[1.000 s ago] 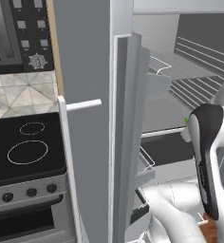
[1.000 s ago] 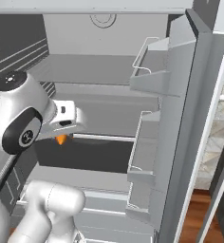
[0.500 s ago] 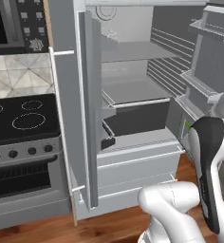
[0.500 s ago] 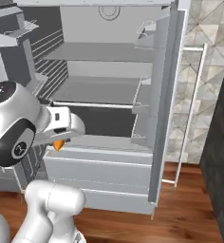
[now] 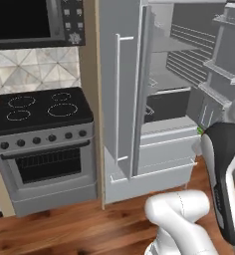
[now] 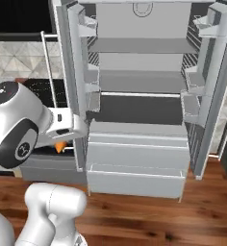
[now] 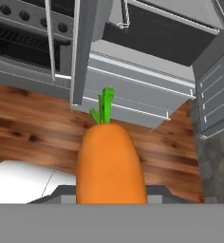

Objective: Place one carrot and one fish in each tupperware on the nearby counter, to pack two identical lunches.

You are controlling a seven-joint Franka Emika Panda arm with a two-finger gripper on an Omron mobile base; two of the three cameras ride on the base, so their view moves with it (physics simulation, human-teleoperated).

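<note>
Nearest to me, the hand point(image 6: 62, 144) is clenched on the carrot point(image 7: 109, 163). In the hand view the bright orange body stands straight up from the bottom edge with its green top pointing away, over the wooden floor point(image 7: 28, 118). In the right base view only a small orange tip pokes out below the white wrist.

As I judge it, the step in hand is the carry: the carrot is picked and has to reach a tupperware on the desk, and neither tupperware nor desk is in sight from here. Doing it well means holding the squeeze steady while the base drives, keeping the arm tucked close so the carrot doesn't swing into the open door, and not lowering until a tray is clearly below. A smooth tapered thing like this could slip if the grip loosens.

Further off stands the open fridge point(image 6: 139, 96), its shelves looking bare, drawers at the bottom. The right base view looks squarely into it with both doors spread. The left base view sees it edge-on past the left door point(image 5: 122, 94) and adds what the other barely shows: the black stove point(image 5: 40, 107) with its oven, and a microwave point(image 5: 35, 22) above.
</note>
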